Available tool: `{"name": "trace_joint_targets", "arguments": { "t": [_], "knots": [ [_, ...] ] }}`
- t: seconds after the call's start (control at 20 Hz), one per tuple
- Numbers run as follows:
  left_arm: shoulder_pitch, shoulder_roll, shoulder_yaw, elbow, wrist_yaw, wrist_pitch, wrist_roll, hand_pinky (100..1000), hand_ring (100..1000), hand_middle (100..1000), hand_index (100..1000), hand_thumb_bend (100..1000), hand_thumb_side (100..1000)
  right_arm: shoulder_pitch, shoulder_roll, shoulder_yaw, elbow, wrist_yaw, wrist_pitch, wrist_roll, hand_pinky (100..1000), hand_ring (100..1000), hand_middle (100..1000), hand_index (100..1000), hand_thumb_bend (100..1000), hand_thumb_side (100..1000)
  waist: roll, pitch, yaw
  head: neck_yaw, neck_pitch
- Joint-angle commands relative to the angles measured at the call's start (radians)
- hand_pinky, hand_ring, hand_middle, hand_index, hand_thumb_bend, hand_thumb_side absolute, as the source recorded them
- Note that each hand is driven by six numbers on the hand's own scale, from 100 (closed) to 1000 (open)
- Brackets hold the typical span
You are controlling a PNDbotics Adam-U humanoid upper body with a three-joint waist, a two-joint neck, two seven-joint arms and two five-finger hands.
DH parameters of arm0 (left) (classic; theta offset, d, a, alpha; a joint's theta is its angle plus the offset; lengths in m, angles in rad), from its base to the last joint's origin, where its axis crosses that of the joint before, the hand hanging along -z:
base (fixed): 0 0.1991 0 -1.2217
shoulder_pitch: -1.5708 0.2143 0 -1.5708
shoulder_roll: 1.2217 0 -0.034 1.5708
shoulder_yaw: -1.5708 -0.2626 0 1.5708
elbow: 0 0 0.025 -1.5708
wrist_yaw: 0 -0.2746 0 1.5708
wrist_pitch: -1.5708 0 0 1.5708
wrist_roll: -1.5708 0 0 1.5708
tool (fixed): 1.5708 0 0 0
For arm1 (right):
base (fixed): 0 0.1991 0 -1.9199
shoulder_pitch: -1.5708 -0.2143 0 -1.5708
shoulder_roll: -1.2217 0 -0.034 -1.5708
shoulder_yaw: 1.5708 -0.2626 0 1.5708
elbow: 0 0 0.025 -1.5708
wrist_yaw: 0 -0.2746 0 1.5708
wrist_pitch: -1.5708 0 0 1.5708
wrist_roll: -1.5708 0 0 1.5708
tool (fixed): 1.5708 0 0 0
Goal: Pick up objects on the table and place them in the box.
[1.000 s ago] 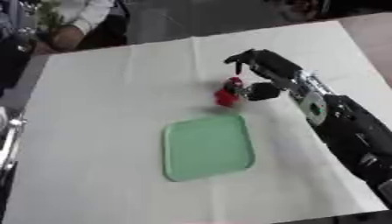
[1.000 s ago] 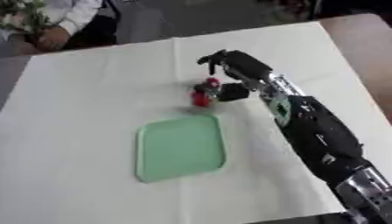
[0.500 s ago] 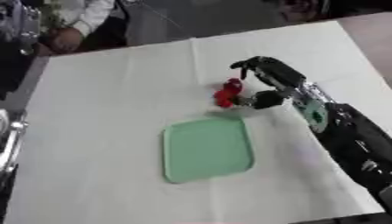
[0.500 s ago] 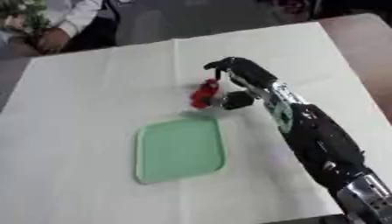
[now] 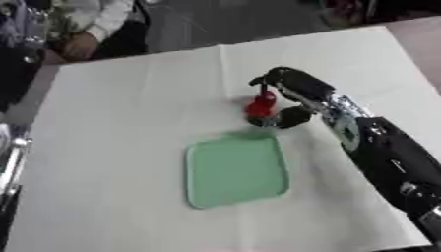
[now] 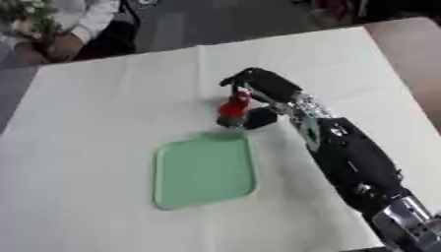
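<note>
- White cloth [image 5: 112, 147] across frame, green tray [image 5: 235, 170] at centre
- Right hand [image 5: 289, 88] clamped on red thing [image 5: 260, 107], just above tray's upper right edge
- Carry low over tray, lower before releasing

No text, label, brand, number or sign can be read anywhere in these views. The red object [image 5: 260, 106], the green tray [image 5: 235, 171] and the white cloth over the bench [image 5: 120, 128] all show plain surfaces, and the black arm carries no marking that can be made out.
</note>
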Motion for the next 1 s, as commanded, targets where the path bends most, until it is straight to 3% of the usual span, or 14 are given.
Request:
{"name": "trace_joint_targets", "arguments": {
  "t": [0.05, 0.5, 0.6, 1.0],
  "knots": [
    [-0.023, 0.003, 0.0, -0.017, 0.007, -0.006, -0.003, 468, 609, 712, 843, 503, 783, -0.036, -0.024, -0.02, 0.005, 0.022, -0.007, 0.033, 893, 100, 618, 894, 549, 826, 0.001, -0.008, 0.007, -0.014, -0.014],
    [-0.06, -0.024, -0.009, -0.017, 0.017, -0.015, -0.014, 468, 610, 712, 843, 500, 783, -0.068, -0.042, -0.075, 0.068, 0.092, 0.02, 0.022, 865, 100, 615, 885, 517, 831, 0.013, 0.015, 0.037, -0.054, -0.047],
    [-0.066, -0.027, -0.011, -0.017, 0.019, -0.017, -0.016, 468, 609, 712, 843, 500, 783, -0.068, -0.045, -0.082, 0.079, 0.1, 0.022, 0.016, 826, 100, 616, 872, 511, 825, 0.014, 0.019, 0.041, -0.059, -0.049],
    [-0.085, -0.038, -0.016, -0.017, 0.024, -0.021, -0.024, 468, 610, 712, 843, 498, 784, -0.071, -0.057, -0.098, 0.101, 0.123, 0.035, 0.011, 808, 100, 646, 856, 483, 810, 0.017, 0.034, 0.056, -0.071, -0.06]
  ]
}}
